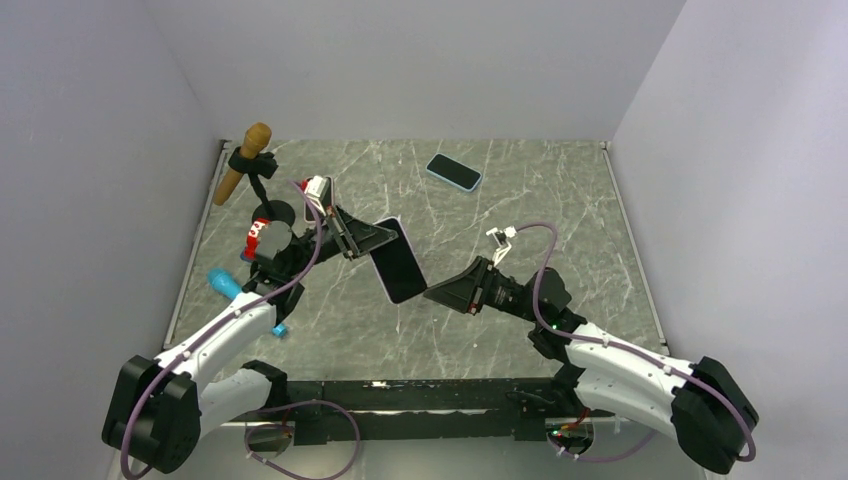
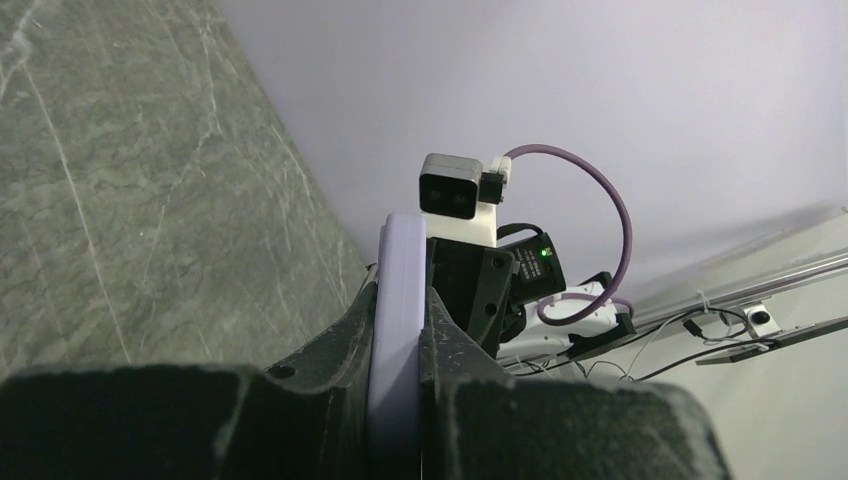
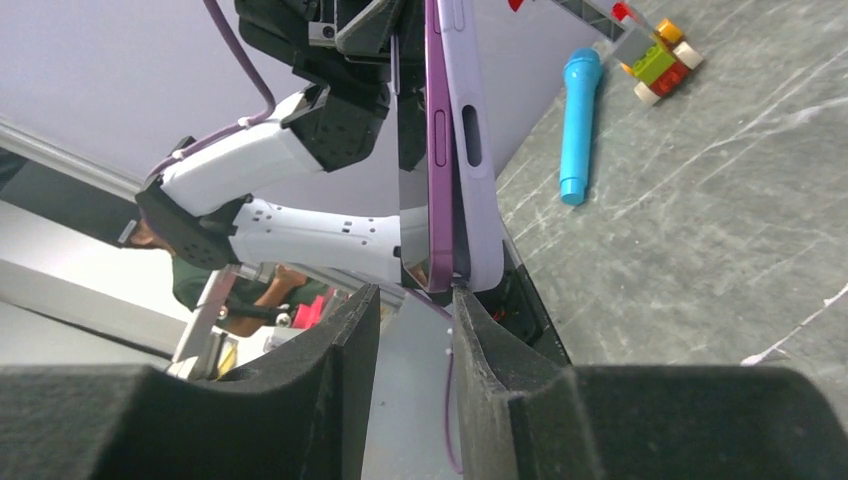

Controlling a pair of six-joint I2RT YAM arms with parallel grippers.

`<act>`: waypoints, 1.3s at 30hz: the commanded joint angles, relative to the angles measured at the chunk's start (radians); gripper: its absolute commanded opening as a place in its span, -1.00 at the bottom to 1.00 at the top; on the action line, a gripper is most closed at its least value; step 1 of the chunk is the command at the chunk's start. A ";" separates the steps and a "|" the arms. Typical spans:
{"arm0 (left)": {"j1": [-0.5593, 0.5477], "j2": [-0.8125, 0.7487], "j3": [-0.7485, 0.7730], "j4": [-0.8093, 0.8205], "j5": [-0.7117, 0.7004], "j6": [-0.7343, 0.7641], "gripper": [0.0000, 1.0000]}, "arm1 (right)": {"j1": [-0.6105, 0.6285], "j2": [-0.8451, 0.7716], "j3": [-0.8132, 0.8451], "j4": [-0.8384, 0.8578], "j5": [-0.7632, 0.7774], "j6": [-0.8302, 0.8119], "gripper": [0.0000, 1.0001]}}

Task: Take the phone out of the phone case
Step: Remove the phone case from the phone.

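Observation:
A phone with a dark screen sits in a lavender case and is held tilted above the table's middle. My left gripper is shut on its upper end; in the left wrist view the case edge is pinched between the fingers, with the left gripper closed around it. My right gripper is open at the phone's lower corner. In the right wrist view the purple phone edge and the case stand just beyond the right gripper, the corner touching the right fingertip.
A second phone in a blue case lies at the back. A brown toy microphone on a black stand is at the back left. A blue toy microphone and a block toy lie at the left.

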 commanded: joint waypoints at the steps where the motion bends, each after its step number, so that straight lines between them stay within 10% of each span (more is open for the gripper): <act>1: -0.006 -0.043 0.014 0.072 0.012 -0.023 -1.00 | 0.015 0.033 0.001 0.152 0.002 0.040 -0.29; 13: -0.095 -0.007 0.022 0.078 0.032 -0.022 -1.00 | 0.029 0.219 0.059 0.356 -0.040 0.089 -0.31; 18: -0.107 -0.007 0.038 0.009 0.053 0.053 -1.00 | 0.029 0.300 0.038 0.499 -0.036 0.146 -0.85; 31: -0.101 -0.178 -0.156 0.119 -0.027 0.157 0.89 | 0.021 0.326 0.004 0.734 -0.061 0.318 -1.00; 39: -0.100 -0.395 -0.227 -0.065 -0.067 0.313 0.96 | 0.019 0.260 -0.014 0.715 -0.047 0.326 -1.00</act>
